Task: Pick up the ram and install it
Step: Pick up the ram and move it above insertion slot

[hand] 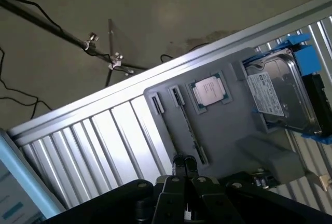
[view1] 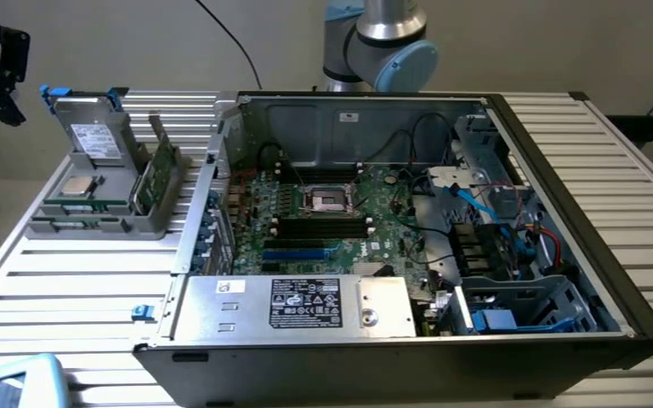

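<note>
Gripper (hand: 184,164) clenched shut (empty), well apart from the ram (view1: 166,174) standing edgewise in the grey tray (view1: 88,226).

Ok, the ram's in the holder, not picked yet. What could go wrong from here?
1. The gripper is shut. The ram stands on edge in the grey holder, so a descent now would likely strike its top instead of straddling it.
2. The processor and hard drive sit close beside it; an off-line descent could knock them.
3. Cables run near the case's black slots and might snag.
</note>
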